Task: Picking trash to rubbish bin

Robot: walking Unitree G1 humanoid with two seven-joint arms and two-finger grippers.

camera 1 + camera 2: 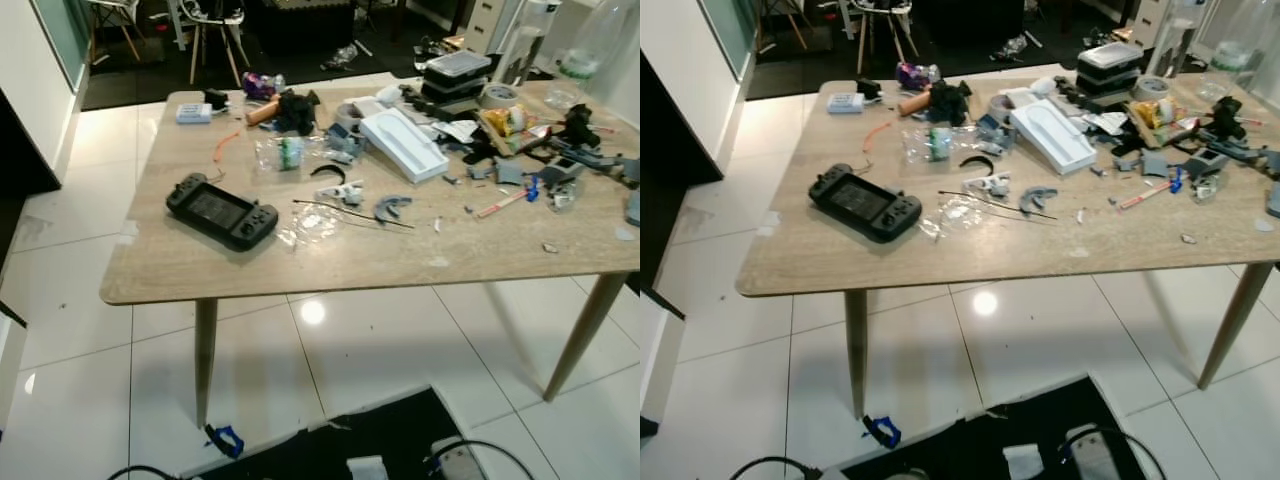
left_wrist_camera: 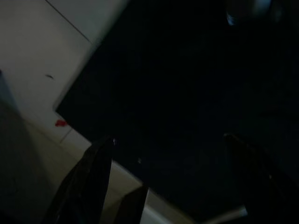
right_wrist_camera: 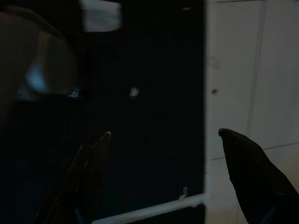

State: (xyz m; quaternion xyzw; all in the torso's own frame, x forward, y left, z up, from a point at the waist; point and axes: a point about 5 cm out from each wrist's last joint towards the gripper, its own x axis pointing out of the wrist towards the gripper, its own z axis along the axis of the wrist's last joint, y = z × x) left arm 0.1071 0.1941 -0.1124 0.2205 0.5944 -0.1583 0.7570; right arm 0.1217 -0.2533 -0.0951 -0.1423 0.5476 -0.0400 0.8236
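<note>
Cluttered wooden table (image 1: 180, 270) ahead: game console (image 1: 221, 210), clear wrapper (image 1: 318, 222) beside it. Left gripper (image 2: 166, 140), right gripper (image 3: 163, 135) both spread wide over dark mat, holding nothing.

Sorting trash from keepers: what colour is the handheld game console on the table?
Black; the handheld game console shows best in the left eye view.
</note>
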